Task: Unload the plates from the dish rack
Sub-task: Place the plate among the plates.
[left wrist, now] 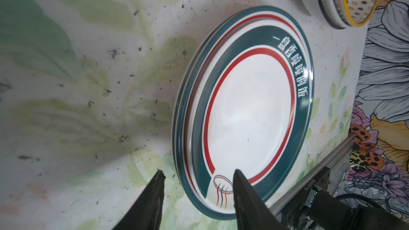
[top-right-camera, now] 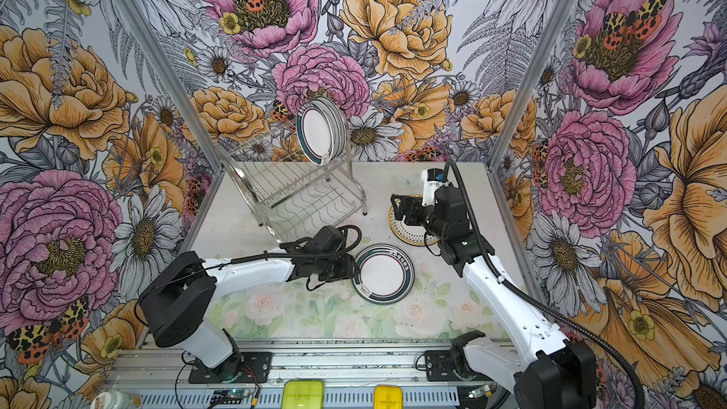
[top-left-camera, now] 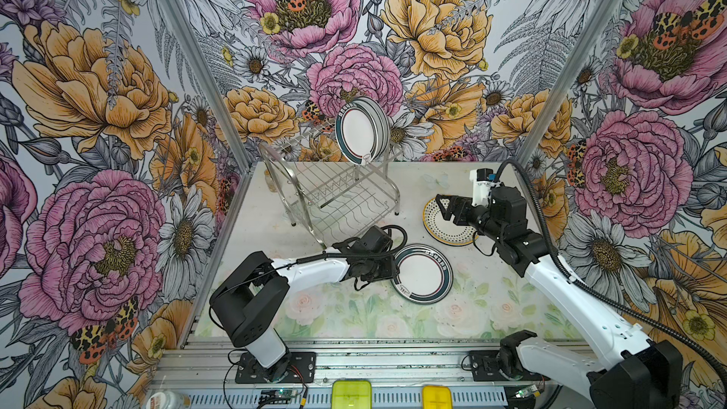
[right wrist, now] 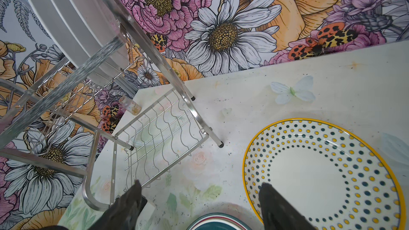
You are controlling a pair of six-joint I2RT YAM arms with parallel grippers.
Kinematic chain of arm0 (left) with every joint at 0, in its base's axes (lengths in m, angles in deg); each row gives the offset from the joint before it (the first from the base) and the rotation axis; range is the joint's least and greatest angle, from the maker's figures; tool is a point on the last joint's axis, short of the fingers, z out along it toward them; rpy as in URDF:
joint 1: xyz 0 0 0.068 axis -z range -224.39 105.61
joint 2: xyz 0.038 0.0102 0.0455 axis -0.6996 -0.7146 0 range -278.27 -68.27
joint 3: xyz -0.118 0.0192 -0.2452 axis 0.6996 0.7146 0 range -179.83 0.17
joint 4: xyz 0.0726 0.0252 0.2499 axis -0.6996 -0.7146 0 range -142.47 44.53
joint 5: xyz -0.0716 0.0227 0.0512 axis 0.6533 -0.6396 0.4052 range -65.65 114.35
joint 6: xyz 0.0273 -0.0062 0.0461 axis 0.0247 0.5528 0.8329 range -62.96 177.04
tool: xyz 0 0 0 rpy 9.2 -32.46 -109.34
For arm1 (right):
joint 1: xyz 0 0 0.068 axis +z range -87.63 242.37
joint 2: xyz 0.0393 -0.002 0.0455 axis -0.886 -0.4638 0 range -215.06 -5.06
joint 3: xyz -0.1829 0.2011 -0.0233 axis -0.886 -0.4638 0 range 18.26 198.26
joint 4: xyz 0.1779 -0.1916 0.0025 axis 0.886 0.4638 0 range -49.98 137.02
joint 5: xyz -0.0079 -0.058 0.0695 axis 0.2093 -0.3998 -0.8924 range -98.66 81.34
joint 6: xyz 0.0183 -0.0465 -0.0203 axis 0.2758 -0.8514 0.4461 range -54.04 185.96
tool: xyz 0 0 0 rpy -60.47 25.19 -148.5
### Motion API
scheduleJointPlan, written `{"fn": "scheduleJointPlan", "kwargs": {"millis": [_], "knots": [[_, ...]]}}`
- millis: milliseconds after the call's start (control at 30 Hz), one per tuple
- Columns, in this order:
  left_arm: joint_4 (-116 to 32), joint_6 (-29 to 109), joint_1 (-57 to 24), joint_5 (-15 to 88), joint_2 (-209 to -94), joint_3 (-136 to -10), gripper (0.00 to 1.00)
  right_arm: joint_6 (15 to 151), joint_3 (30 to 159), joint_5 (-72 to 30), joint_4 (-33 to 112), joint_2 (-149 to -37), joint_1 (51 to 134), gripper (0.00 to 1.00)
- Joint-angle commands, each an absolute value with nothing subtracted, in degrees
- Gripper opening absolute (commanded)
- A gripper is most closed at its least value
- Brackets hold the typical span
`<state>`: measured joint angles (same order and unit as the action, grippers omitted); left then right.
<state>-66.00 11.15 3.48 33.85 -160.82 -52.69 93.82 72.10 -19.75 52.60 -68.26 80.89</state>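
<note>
Teal-banded plates (top-left-camera: 423, 274) lie stacked mid-frame, dotted plates (top-left-camera: 442, 232) upper right, seemingly sorted by pattern; left claw (left wrist: 198, 171) and right claw (right wrist: 200, 182) gape empty, free for upright plates (top-left-camera: 360, 133) in the dish rack (top-left-camera: 338, 190) above.

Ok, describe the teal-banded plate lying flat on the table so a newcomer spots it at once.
Start at the steel dish rack at the back of the table; just in front of it a teal-banded plate lies flat. The plate stack to its right shows a yellow rim and dots, and the other teal-banded plate stands upright on the rack's top tier.
</note>
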Motion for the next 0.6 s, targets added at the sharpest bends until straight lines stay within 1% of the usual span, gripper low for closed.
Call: {"fn": "scheduleJointPlan", "kwargs": {"millis": [0, 167, 200, 233, 367, 433, 567], "knots": [[-71.7, 12.7, 3.5, 27.8, -157.0, -54.0, 0.53, 89.4, 76.6, -17.6, 54.1, -69.0, 82.2, 0.88], [-74.5, 13.5, 1.5, 23.4, -148.9, -51.8, 0.56, 83.7, 83.3, -13.2, 54.8, -70.9, 84.7, 0.90], [-75.9, 14.1, 1.1, 22.0, -146.9, -51.7, 0.57, 82.8, 85.2, -12.4, 54.8, -71.7, 85.2, 0.96], [-77.3, 14.5, 0.7, 20.8, -145.1, -51.7, 0.58, 82.1, 87.0, -12.0, 55.1, -72.8, 85.6, 0.99], [-78.8, 15.4, -2.7, 20.6, -138.5, -49.3, 0.60, 82.0, 99.5, -10.1, 60.6, -79.6, 87.1, 0.99], [-79.6, 15.7, -4.7, 20.5, -135.4, -48.0, 0.67, 82.6, 105.4, -9.9, 62.4, -83.3, 88.2, 0.99], [-79.9, 16.0, -7.9, 21.8, -130.5, -45.1, 0.68, 81.7, 115.2, -9.2, 64.7, -89.6, 91.9, 0.99]]}}
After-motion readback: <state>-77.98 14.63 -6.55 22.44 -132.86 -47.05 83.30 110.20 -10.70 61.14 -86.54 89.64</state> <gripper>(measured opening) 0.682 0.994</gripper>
